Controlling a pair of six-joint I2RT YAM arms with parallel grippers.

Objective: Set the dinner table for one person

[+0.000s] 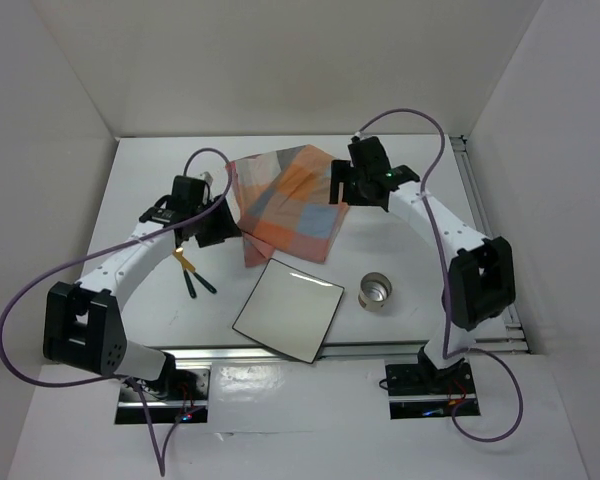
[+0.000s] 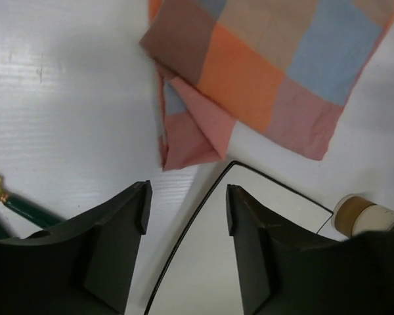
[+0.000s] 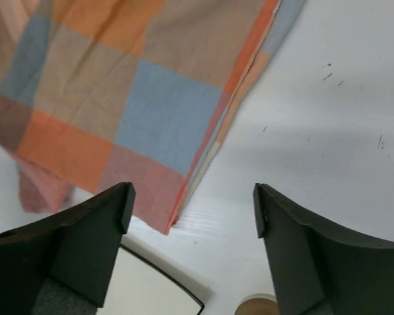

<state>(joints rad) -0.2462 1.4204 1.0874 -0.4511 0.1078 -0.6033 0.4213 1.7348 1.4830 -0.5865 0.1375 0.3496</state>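
Note:
The dinner table [image 1: 145,180] is a large white tabletop. A crumpled orange-and-blue-grey checked cloth [image 1: 290,205] lies at its middle back. A white square plate [image 1: 288,308] with a dark rim lies in front of it, and a metal cup [image 1: 376,291] stands to its right. Cutlery with dark green handles [image 1: 192,276] lies left of the plate. My left gripper [image 1: 214,226] is open and empty at the cloth's left edge; in the left wrist view [image 2: 187,205] it hovers over the plate's edge [image 2: 249,262]. My right gripper [image 1: 341,188] is open and empty above the cloth's right edge [image 3: 184,170].
Metal rails run along the table's front edge [image 1: 380,350] and right edge [image 1: 480,200]. White walls enclose the left, back and right sides. Purple cables loop above both arms. The cup also shows in the left wrist view [image 2: 361,213].

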